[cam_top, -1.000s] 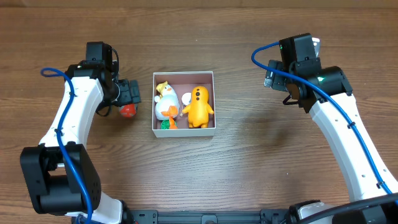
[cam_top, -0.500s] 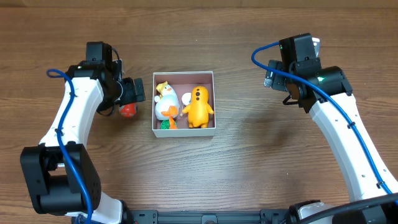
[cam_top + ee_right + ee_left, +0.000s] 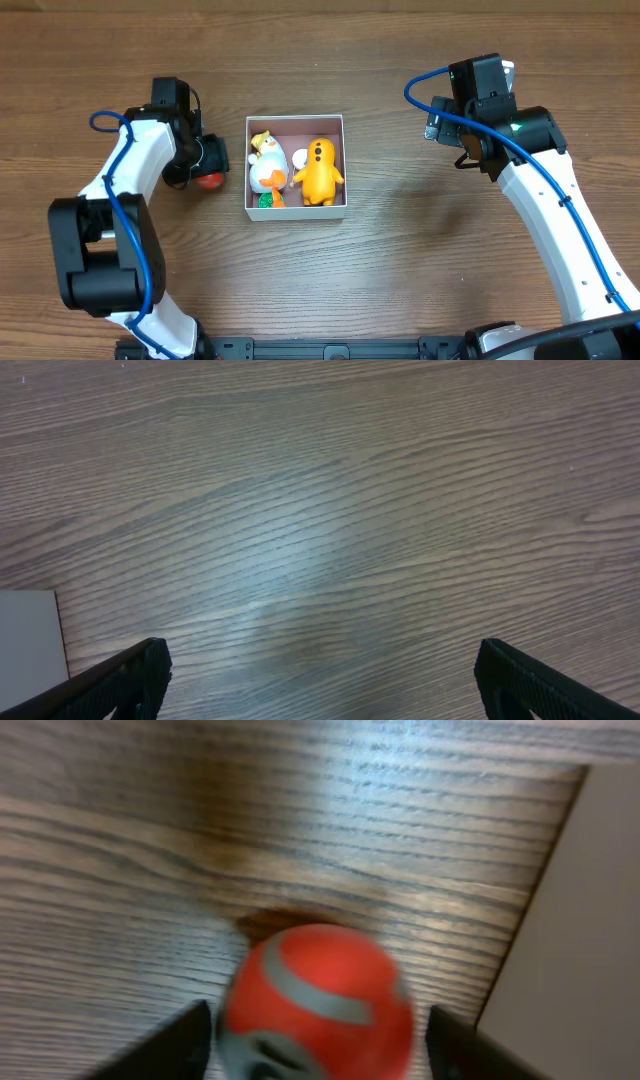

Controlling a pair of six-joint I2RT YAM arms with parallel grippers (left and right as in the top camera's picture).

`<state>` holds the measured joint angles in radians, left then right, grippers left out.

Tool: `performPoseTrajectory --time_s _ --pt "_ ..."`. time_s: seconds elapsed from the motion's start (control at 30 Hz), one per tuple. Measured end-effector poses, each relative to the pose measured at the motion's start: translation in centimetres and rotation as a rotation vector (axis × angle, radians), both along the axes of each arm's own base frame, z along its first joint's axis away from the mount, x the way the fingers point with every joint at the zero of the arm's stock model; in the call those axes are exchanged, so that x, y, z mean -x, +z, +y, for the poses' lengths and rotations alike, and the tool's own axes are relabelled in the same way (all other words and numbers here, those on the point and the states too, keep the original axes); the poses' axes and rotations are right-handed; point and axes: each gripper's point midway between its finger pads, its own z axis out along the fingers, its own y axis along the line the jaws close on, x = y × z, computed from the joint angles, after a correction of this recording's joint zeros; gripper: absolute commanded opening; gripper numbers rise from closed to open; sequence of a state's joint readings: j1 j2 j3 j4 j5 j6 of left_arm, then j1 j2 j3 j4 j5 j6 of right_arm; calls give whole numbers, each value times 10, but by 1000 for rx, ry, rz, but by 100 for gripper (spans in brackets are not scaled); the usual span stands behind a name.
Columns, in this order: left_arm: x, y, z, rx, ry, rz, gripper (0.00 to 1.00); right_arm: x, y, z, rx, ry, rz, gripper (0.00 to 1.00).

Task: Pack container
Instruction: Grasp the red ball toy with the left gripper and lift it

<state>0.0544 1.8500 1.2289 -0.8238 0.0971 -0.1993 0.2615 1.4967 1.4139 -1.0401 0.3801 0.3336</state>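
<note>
The container (image 3: pixel 296 119), a white-walled square box with a pink inside, sits mid-table and holds a white duck toy (image 3: pixel 266 166), a yellow figure (image 3: pixel 320 170) and a small green-and-orange piece (image 3: pixel 268 199). Its white wall (image 3: pixel 585 940) fills the right edge of the left wrist view. Just left of the box, a red ball toy with grey stripes (image 3: pixel 209 182) (image 3: pixel 318 1000) rests on the wood. My left gripper (image 3: pixel 203 163) (image 3: pixel 320 1045) straddles it, a dark finger on each side with narrow gaps showing. My right gripper (image 3: pixel 443 128) (image 3: pixel 320 680) hangs wide open over bare wood.
Wood-grain table all around. A corner of the box (image 3: pixel 30 650) shows at the lower left of the right wrist view. The right arm stands well to the right of the box.
The left arm has turned and shifted its gripper down over the red ball toy, and its jaws have narrowed around the toy. The right arm has not moved.
</note>
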Motion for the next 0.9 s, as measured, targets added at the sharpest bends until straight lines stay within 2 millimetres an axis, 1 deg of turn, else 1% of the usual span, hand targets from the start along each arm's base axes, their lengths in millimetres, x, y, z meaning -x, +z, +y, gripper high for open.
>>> performPoseTrajectory --time_s 0.03,0.07,0.17,0.23,0.27,0.33,0.4,0.53,0.63,0.67,0.7,0.77,0.83,0.87,0.9 --pt "1 -2 0 0 2 9 6 0 0 0 0 0 0 100" --pt "1 -3 0 -1 3 11 4 0 0 0 0 0 0 100" --pt "3 -2 0 1 3 21 4 0 0 0 0 0 0 100" --pt "11 0 -1 3 3 57 4 0 0 0 0 0 0 100" --pt "15 2 -1 5 3 84 4 0 0 0 0 0 0 100" --pt "16 12 -1 6 3 108 4 0 0 0 0 0 -1 100" --pt "12 31 -1 6 2 118 4 0 0 0 -1 0 -1 100" --pt "-10 91 0 5 -2 57 4 0 0 0 0 1 1 100" --pt "-23 129 -6 21 -29 -9 4 0 0 0 0 0 0 100" --pt "-27 141 -13 35 -49 -34 4 0 0 0 0 0 0 100" --pt "-29 148 -19 51 -71 -50 4 0 0 0 0 0 1 100" --pt "-34 163 -39 97 -127 -90 4 0 0 0 0 0 0 100" --pt "-36 177 -71 163 -208 -137 5 0 0 0 0 0 0 100" --pt "-35 181 -85 190 -243 -149 8 0 0 0 0 0 0 100" --pt "-34 184 -96 203 -270 -157 9 0 0 0 0 0 1 100"
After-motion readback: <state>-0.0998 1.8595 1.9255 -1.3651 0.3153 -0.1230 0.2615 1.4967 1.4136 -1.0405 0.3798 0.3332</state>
